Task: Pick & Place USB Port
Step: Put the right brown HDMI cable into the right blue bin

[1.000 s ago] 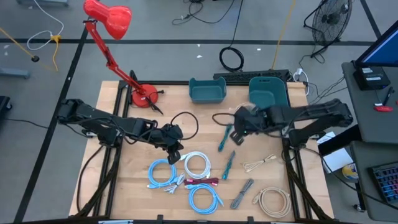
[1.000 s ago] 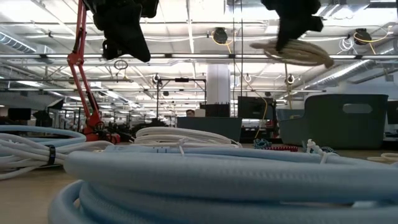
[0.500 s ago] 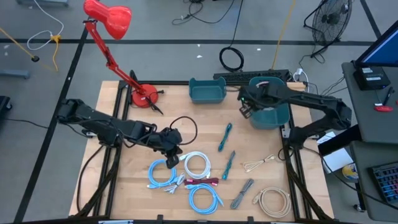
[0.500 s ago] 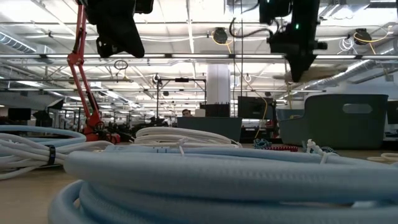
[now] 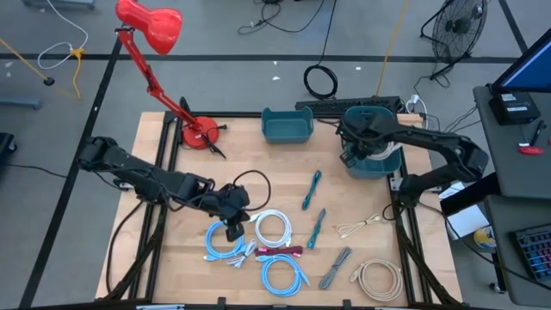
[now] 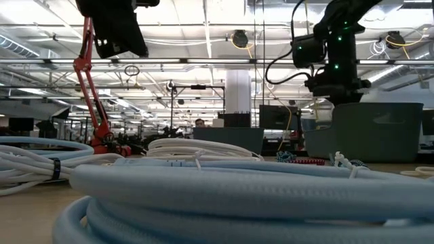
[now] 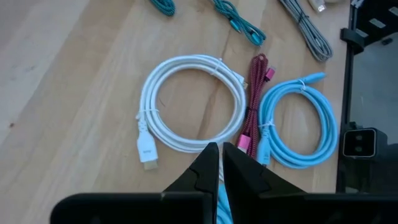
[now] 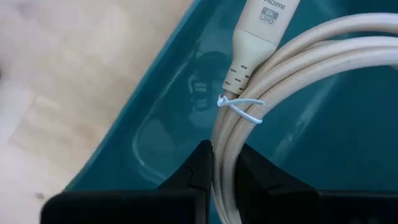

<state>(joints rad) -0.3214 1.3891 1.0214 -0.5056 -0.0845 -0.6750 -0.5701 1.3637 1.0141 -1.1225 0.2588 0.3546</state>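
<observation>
My wooden table (image 5: 181, 258) stands on a grey floor in a big ceiling-lit hall. My right gripper (image 8: 225, 163) clenches a beige cable (image 8: 280, 74), its plug printed "8K UHD", inside the teal bin (image 8: 186, 93). My left gripper (image 7: 220, 155), pinched shut and empty, hovers just left of the white cable (image 7: 186, 102).

Open industrial lab: ceiling strip lights (image 6: 203, 62), floor fan (image 5: 456, 30), workbench (image 5: 258, 172).

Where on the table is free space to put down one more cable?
Bare wood lies between the lamp base and the left arm, and below the small bin. The front middle, around the white coil and blue coils, is crowded.
</observation>
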